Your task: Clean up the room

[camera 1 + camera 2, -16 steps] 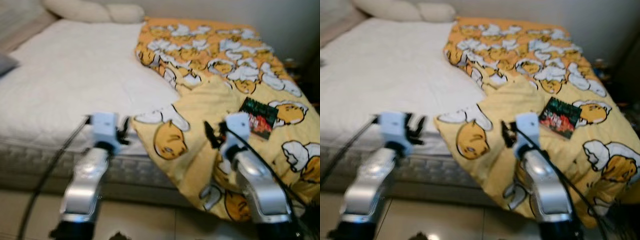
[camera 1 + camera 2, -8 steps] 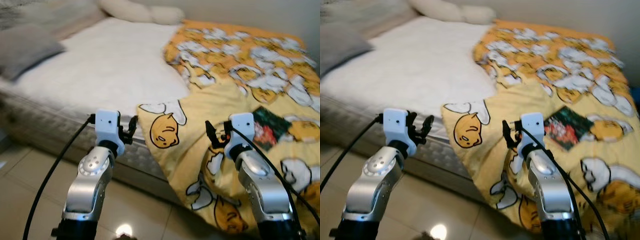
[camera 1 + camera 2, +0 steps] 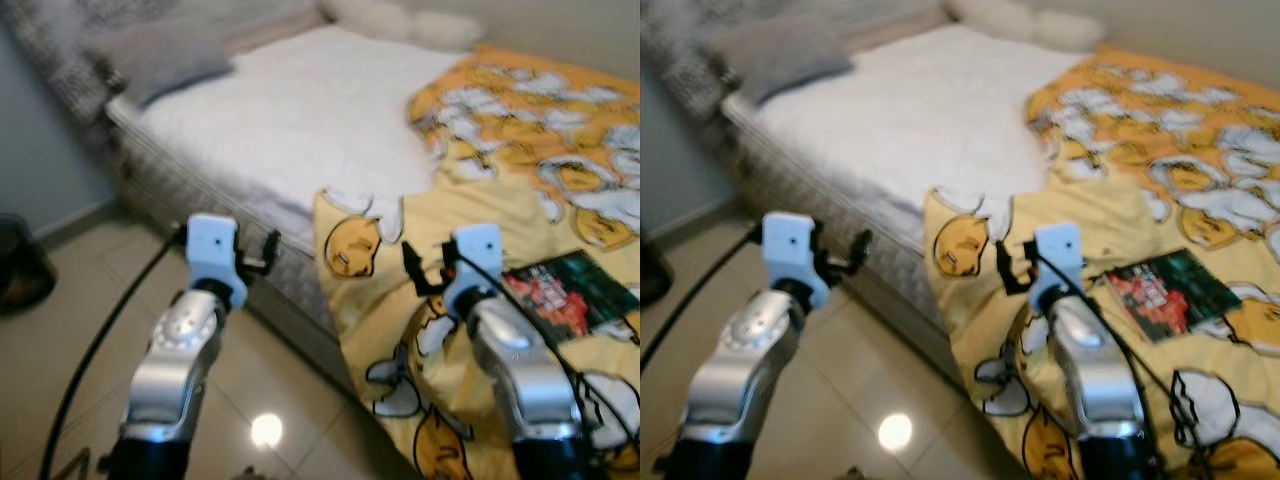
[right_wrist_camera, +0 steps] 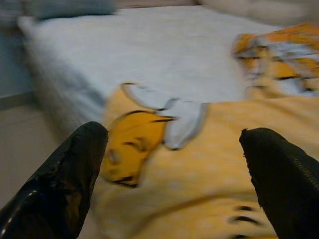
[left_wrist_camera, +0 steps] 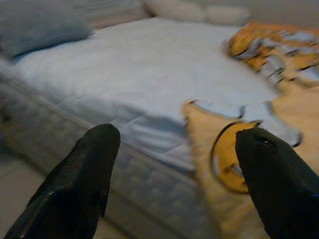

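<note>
Presumably approach phase: left gripper (image 3: 262, 252) and right gripper (image 3: 418, 272), fingers spread, empty, mid-frame before yellow blanket (image 3: 440, 220); next, reaching book (image 3: 565, 298), lower right.

Before me stands a bed (image 3: 300, 130) with a white quilted mattress cover, on a pale tiled floor (image 3: 60, 340). A grey pillow (image 3: 165, 60) and cream pillows (image 3: 400, 20) lie at its head. A yellow blanket (image 3: 520, 200) with cartoon egg prints covers its right side and hangs over the edge. A dark book (image 3: 565, 300) lies on that blanket.
</note>
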`<state>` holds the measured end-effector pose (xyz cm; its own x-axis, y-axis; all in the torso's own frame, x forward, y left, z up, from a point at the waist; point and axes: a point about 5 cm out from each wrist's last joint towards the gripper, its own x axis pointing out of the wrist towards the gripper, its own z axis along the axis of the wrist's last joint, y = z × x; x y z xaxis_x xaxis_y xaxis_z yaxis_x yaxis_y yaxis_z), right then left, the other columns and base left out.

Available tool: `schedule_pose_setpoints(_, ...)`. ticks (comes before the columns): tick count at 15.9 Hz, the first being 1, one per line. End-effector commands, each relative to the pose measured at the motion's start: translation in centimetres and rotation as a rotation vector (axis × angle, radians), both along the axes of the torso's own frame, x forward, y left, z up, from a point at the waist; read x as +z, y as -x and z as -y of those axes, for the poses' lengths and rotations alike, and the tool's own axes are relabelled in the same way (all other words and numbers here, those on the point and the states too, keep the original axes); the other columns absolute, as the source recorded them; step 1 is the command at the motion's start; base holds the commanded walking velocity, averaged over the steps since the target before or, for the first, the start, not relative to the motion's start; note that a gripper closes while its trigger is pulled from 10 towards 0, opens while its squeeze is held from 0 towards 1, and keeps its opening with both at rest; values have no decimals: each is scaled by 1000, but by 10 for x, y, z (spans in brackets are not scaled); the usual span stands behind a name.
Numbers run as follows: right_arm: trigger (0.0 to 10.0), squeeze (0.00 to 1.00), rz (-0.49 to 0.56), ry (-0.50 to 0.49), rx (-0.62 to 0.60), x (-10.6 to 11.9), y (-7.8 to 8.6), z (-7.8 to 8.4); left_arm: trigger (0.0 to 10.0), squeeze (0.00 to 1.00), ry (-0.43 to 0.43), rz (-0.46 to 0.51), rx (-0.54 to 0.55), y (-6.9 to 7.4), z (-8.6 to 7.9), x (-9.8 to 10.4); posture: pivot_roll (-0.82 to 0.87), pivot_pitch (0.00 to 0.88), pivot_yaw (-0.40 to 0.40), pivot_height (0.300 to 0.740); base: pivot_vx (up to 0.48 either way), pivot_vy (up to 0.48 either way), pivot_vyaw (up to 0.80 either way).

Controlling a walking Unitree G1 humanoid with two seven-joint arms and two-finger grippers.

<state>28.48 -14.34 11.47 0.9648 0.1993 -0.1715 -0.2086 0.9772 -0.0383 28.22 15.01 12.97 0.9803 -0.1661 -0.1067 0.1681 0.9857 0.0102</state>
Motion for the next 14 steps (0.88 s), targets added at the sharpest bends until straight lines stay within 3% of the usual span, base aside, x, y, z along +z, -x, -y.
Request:
schedule_pose_setpoints(1, 10000, 0, -8, 8, -16, 0, 1, 4, 10000, 1000, 0, 8, -5, 0, 1, 3, -20, 0, 4, 740, 0, -319, 0)
schedule_pose_setpoints(14, 10000, 0, -28, -8, -23, -6, 4, 0, 10000, 1000, -26, 12, -11, -2, -2, 3, -16, 0, 9, 740, 0, -348, 0)
